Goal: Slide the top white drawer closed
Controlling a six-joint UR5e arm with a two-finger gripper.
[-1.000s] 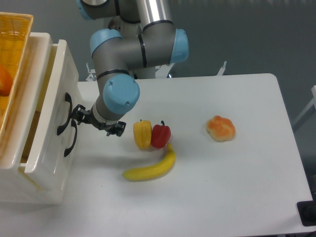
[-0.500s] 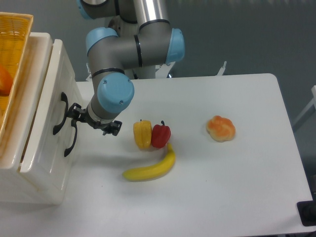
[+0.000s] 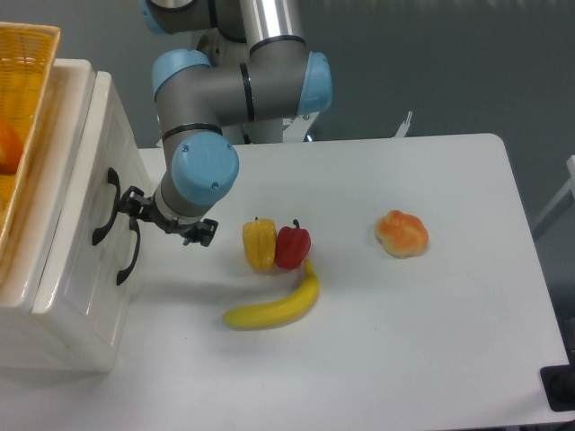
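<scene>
White tabletop (image 3: 431, 341): gripper (image 3: 137, 212), jaw state unclear, has pushed the top white drawer (image 3: 90, 193) leftward, nearly closed.

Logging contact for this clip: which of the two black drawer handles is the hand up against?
The upper handle, on the top white drawer. The hand sits right beside it, apparently touching; the lower handle hangs clear below.

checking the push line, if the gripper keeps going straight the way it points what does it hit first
The gripper points mostly down, so it would most likely meet the white tabletop below. It may already touch the drawer; depth is unclear.
</scene>
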